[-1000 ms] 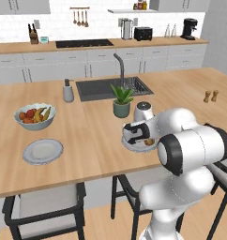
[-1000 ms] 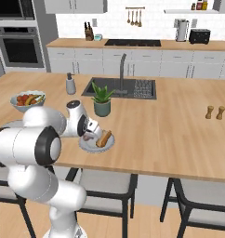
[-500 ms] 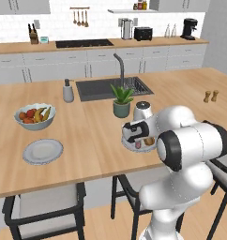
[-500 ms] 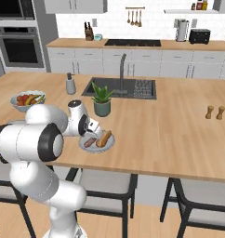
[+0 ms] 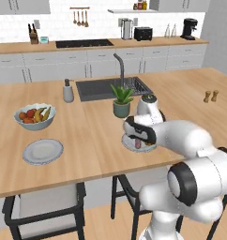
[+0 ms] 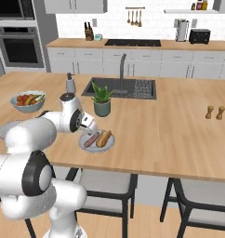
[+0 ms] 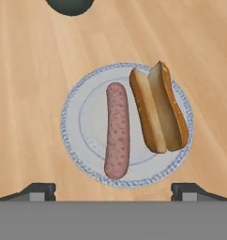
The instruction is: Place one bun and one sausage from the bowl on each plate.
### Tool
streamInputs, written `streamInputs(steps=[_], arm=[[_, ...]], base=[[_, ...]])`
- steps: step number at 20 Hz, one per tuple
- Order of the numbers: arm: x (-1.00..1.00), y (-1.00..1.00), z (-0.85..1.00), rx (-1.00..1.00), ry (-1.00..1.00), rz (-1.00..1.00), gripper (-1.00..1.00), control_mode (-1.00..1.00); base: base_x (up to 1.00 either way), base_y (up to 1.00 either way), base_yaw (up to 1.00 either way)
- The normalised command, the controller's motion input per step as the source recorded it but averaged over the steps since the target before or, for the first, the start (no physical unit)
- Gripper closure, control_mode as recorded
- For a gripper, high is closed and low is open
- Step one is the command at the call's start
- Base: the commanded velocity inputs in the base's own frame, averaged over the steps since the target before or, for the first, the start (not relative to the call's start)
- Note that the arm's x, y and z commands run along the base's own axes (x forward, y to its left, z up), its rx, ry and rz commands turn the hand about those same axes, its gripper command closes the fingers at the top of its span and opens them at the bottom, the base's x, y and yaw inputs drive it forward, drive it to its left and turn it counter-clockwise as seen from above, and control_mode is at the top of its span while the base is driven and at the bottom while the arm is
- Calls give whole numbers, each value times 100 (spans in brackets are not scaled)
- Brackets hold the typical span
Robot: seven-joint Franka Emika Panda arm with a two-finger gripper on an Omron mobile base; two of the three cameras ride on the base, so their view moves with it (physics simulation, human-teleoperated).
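- Hovering above the near plate (image 7: 127,180), a small round pale plate with a blue-patterned raised rim, the two-finger gripper (image 7: 113,190) stands with its jaws spread wide and nothing between them; one dark fingertip (image 7: 38,190) shows on each side of the plate in the hand view.
- On that plate lie a pinkish-brown sausage (image 7: 117,130) and a split golden-brown bun (image 7: 158,108), side by side and just apart; both rest inside the rim.
- The plate sits on the wooden island counter (image 5: 87,136), just in front of the small potted green plant (image 5: 121,100) in its dark grey pot.
- This plate looks served, so the step in hand appears to be letting go and clearing away from it.
- A second plate (image 5: 42,151), plain pale grey-white, lies well to the left of the potted plant, near the counter's front edge, and it is bare.
- Just behind that second plate stands a pale fruit bowl (image 5: 34,116) with fruit in it; this is not the source bowl.
- The wide dark red-brown bowl cannot be made out in these views.
- The next move likely calls for lifting clear of the served plate, finding the bowl, and taking a bun or sausage across to the bare plate.
- The arm should rise straight first, so the fingers do not knock the bun.
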Motion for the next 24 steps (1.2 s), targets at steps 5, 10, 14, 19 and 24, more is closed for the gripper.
streamInputs(steps=[5,10,14,19,24], arm=[[-100,4,99,18,-10,1,-100,-100],[-100,9,36,-1,-8,2,-100,-100],[-34,12,6,-4,0,0,-100,-100],[-9,0,0,0,-1,0,-100,100],[0,0,0,0,0,0,-100,100]], base=[[0,0,0],[0,0,0],[0,0,0],[-15,0,0],[-58,-60,-10]])
